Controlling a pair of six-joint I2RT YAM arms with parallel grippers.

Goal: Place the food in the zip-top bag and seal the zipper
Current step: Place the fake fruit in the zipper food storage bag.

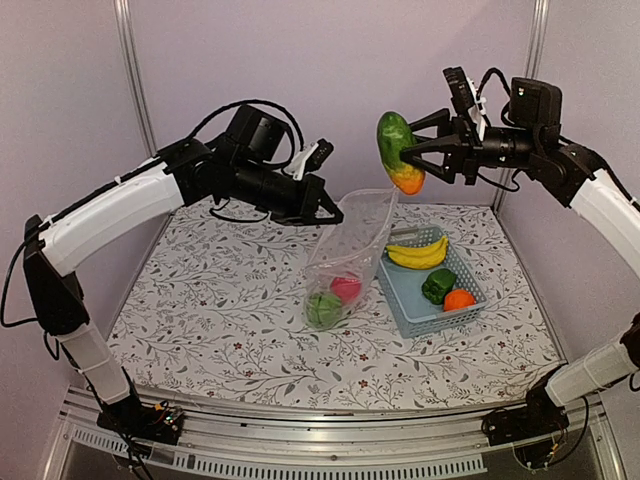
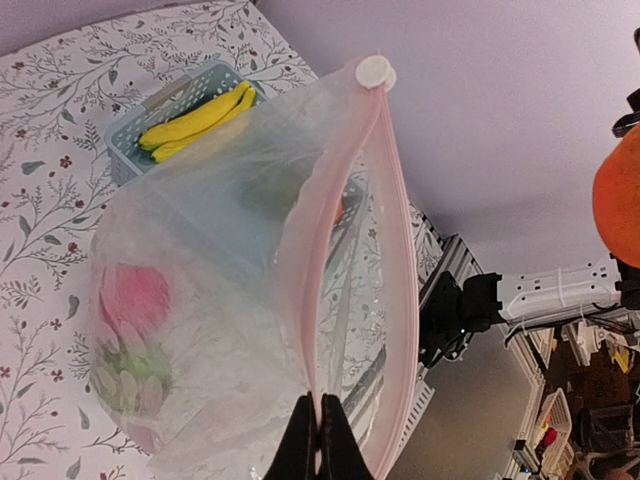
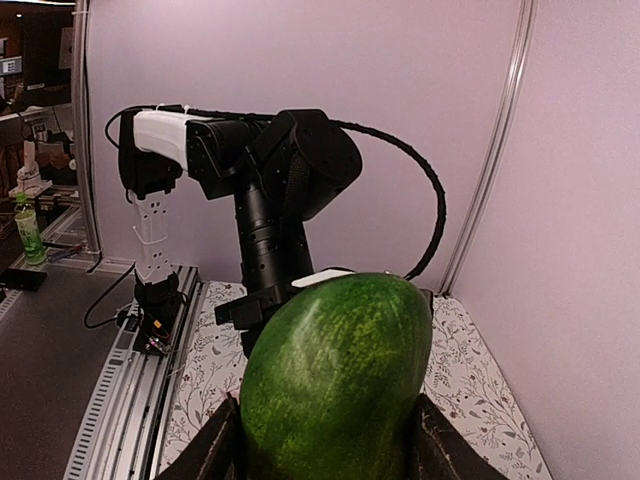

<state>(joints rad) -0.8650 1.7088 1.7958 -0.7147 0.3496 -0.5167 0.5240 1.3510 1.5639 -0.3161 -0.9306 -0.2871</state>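
My left gripper [image 1: 335,213] is shut on the pale pink zipper strip [image 2: 345,250] of the clear zip-top bag [image 1: 345,262] and holds its mouth up and open; the fingertips [image 2: 318,432] pinch one lip. A pink-red fruit [image 1: 346,288] and a round green ball [image 1: 323,308] lie in the bag's bottom. My right gripper [image 1: 408,150] is shut on the green-orange mango [image 1: 398,152] and holds it high, just above and right of the bag's mouth. The mango fills the lower middle of the right wrist view [image 3: 335,380]. Bananas [image 1: 418,254], green pepper [image 1: 437,285] and orange [image 1: 459,299] lie in the basket.
A light-blue plastic basket [image 1: 412,312] stands right of the bag on the flower-patterned table cover [image 1: 220,300]. Metal posts stand at the back corners. The table's near edge is an aluminium rail [image 1: 330,440].
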